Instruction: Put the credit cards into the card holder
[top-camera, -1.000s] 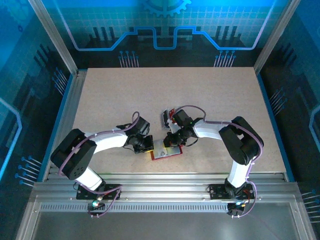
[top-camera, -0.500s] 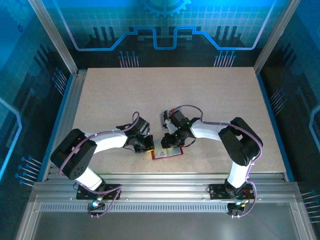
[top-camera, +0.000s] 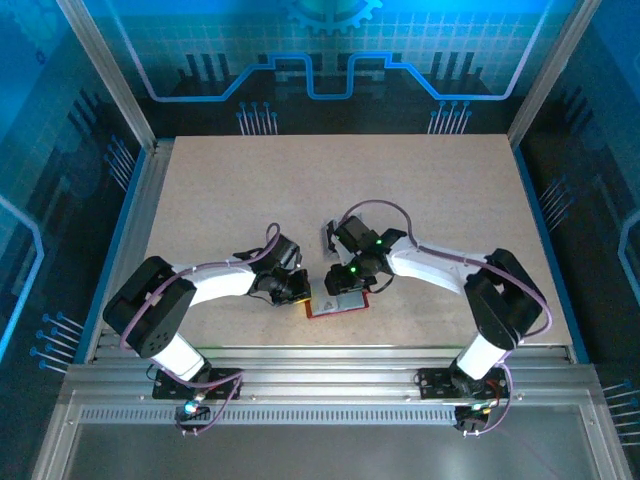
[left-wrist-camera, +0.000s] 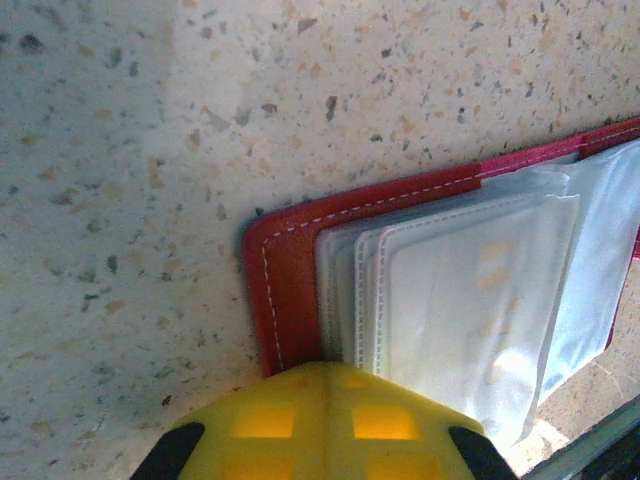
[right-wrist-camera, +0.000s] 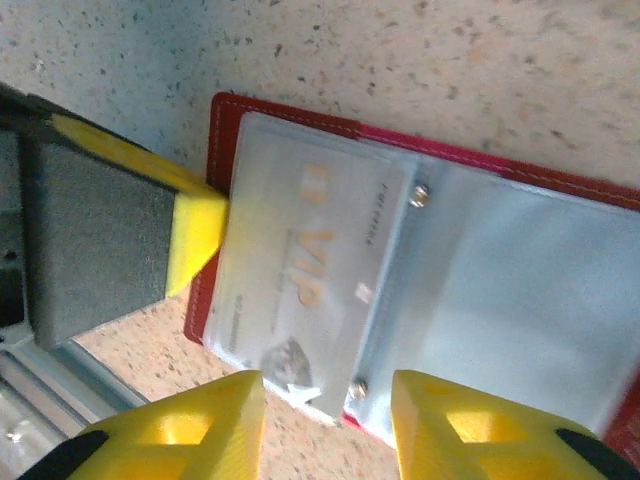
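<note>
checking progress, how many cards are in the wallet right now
1: a pale card marked VIP, tucked under clear plastic in the open red wallet. More may be hidden in the stacked pockets behind it.

Tabletop (top-camera: 300, 180): speckled beige composite with dark and tan flecks, bare over most of its area. Red card holder (top-camera: 335, 303) lies flat and open on it at 6 o'clock from centre, close to the near edge, white-stitched border on the surface and grey-clear plastic sleeves facing up. A small pale-and-dark flat item (top-camera: 328, 236) sits near the 12 o'clock side of the holder, too small to identify.
</note>
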